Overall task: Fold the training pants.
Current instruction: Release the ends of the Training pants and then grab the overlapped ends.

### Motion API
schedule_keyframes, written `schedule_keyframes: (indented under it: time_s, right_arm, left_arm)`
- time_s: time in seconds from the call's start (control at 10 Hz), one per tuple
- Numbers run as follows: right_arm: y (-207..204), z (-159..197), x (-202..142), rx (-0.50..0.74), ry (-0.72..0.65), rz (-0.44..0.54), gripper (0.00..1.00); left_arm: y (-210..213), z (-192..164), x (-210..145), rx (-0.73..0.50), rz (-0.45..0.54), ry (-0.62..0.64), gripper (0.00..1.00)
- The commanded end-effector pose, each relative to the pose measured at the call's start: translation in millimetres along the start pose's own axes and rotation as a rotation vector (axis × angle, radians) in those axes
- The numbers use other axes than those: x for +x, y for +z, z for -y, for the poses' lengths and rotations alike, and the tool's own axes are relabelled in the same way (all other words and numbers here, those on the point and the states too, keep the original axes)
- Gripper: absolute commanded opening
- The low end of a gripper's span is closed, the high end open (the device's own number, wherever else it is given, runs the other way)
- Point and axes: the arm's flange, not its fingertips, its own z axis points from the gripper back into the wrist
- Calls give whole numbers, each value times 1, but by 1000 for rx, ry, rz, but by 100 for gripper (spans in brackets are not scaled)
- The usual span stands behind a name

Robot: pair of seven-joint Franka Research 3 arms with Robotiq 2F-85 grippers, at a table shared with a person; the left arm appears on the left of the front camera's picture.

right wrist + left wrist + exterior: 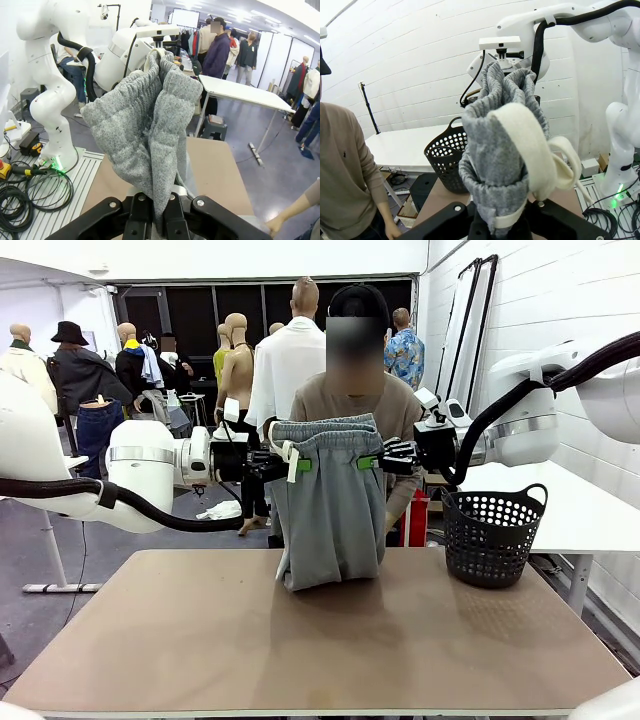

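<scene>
Brown surface (300, 650) beneath hanging pants

Left gripper (300, 465) and right gripper (368, 462) each clench the waistband of the training pants (330, 515), which hang between them, lower end reaching the surface. A black basket (495, 535) stands to the right.

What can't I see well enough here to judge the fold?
- Front view: rear layers of the training pants, hidden by their front face.
- Left wrist view: fingertips of the left hand, buried under cloth and drawstring.
- Right wrist view: fingertips of the right hand, covered by fabric.
- Front view: inside of the basket, blocked by its wall.
</scene>
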Motion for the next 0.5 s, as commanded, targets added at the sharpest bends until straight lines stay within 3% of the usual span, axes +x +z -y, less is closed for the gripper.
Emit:
schedule_keyframes:
  time_s: [0.0, 0.4]
  right_arm:
    - [-1, -1, 0, 4, 0, 1, 0]
    - [-1, -1, 0, 4, 0, 1, 0]
  left_arm:
    - [0, 1, 2, 8, 12, -17, 0]
    - [0, 1, 2, 8, 12, -17, 0]
